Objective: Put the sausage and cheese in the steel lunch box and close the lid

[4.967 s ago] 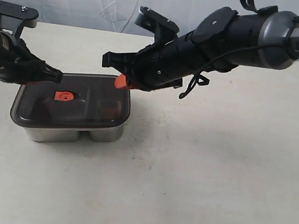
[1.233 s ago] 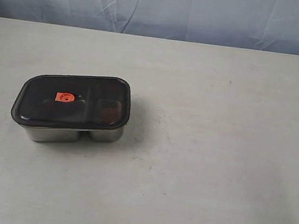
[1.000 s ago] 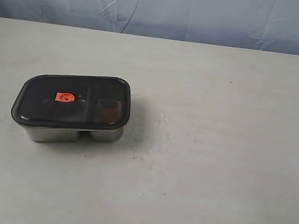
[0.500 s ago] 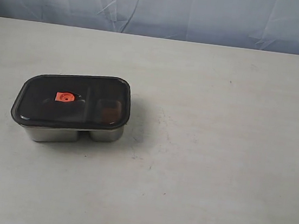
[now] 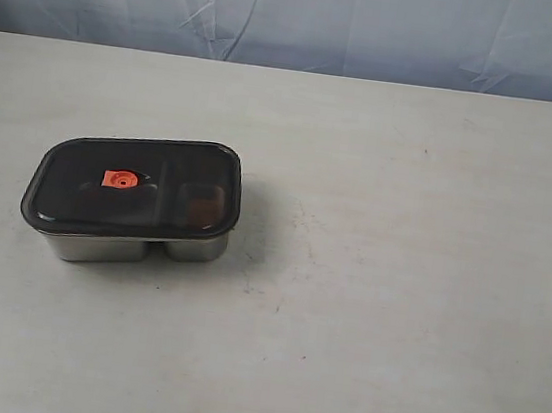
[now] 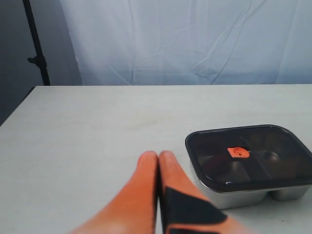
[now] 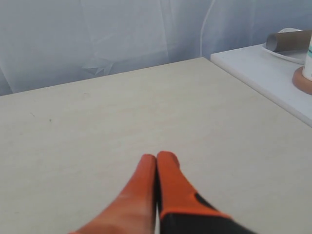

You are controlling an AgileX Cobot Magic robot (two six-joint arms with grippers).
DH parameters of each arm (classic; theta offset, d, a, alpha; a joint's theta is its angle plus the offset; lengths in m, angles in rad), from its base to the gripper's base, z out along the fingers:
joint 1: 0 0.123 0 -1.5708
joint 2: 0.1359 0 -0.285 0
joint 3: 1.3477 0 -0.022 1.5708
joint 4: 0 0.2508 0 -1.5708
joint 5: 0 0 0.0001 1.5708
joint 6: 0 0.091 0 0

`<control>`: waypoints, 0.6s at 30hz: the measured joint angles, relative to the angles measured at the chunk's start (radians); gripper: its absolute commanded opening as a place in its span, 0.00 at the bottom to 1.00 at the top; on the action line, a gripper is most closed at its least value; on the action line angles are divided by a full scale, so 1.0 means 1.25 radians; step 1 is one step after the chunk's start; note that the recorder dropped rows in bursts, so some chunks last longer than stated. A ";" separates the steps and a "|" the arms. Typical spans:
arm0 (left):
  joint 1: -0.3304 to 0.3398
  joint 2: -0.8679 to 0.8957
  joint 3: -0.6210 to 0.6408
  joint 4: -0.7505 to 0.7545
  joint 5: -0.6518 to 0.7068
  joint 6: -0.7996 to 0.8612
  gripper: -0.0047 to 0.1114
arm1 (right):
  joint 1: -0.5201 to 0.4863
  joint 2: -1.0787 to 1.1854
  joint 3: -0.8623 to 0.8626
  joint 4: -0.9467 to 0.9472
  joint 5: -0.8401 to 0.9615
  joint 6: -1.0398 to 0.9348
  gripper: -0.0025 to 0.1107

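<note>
Left pincer (image 6: 158, 156), right pincer (image 7: 156, 158) closed, empty; lid (image 5: 164, 175) on steel lunch box (image 5: 100, 246), long axis left-right.

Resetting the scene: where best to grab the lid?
Probably grip the lid by its rim, at the short edge on the exterior view's right, jaws above and below: it lies flat on the steel lunch box, rim overhanging the walls. The orange tab looks too small.

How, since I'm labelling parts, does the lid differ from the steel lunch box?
The lid is dark and translucent; the steel lunch box is shiny metal. The lid sits on top; the steel lunch box stands beneath it on the table. The lid carries an orange tab; the steel lunch box shows none. Both have rounded-rectangle outlines.
</note>
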State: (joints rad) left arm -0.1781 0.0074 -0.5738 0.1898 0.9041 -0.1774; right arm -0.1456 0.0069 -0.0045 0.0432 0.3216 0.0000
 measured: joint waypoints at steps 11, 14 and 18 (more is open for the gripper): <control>0.000 0.000 0.067 -0.114 -0.220 0.086 0.04 | 0.000 0.000 0.000 0.000 0.000 0.000 0.01; 0.000 0.000 0.137 -0.171 -0.398 0.142 0.04 | 0.000 0.000 0.000 0.000 0.000 0.000 0.01; 0.000 -0.002 0.278 -0.216 -0.519 0.171 0.04 | 0.000 0.000 0.000 0.000 0.000 0.000 0.01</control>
State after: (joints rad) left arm -0.1781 0.0048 -0.2258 -0.0799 0.2552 0.0364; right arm -0.1456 0.0069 -0.0045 0.0432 0.3216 0.0000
